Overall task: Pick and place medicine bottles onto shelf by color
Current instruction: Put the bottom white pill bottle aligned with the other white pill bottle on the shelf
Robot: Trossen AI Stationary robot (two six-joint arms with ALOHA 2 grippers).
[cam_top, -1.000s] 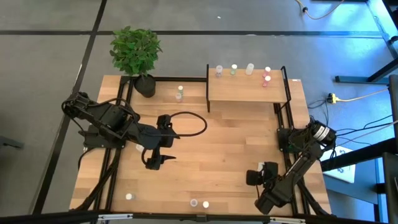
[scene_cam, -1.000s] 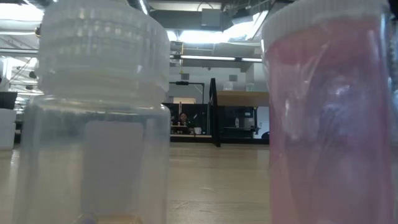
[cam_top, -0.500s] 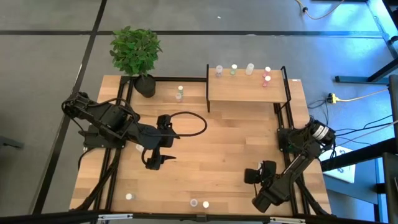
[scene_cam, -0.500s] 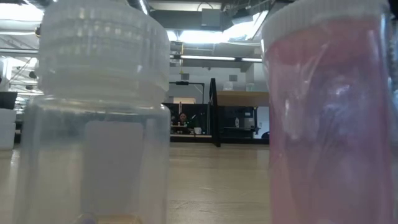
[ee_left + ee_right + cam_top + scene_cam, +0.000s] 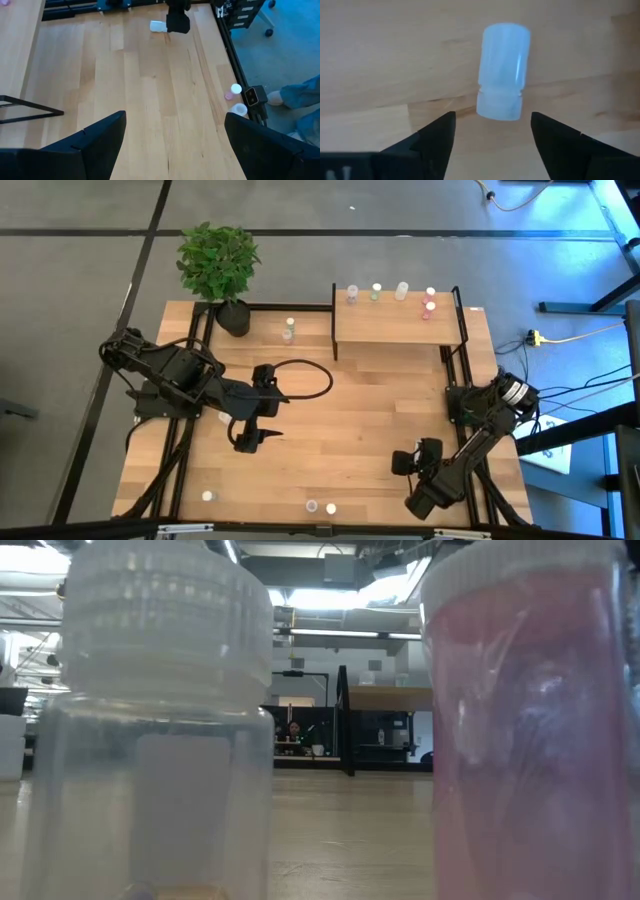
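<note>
No brand, label or writing can be read on any bottle or arm.

Right gripper (image 5: 491,132): low over the table's (image 5: 370,400) near right part, fingers partly open and holding nothing. In the right wrist view, a white bottle (image 5: 502,71) lies on its side on the wood, just ahead of the 2 fingertips and centred on the gap between them, cap end toward the gripper, touching neither finger. In the left wrist view, the same bottle shows just beside the right gripper.

Left gripper (image 5: 262,437): over the table's left middle, fingers wide apart, empty.

Shelf (image 5: 397,328): at the far right of the table, carrying 5 upright bottles along its far edge.

Other bottles: 2 stand on the table near the plant (image 5: 218,260); 3 stand along the near edge, of which a white-capped bottle (image 5: 155,730) and a pink bottle (image 5: 535,730) fill the low view.
</note>
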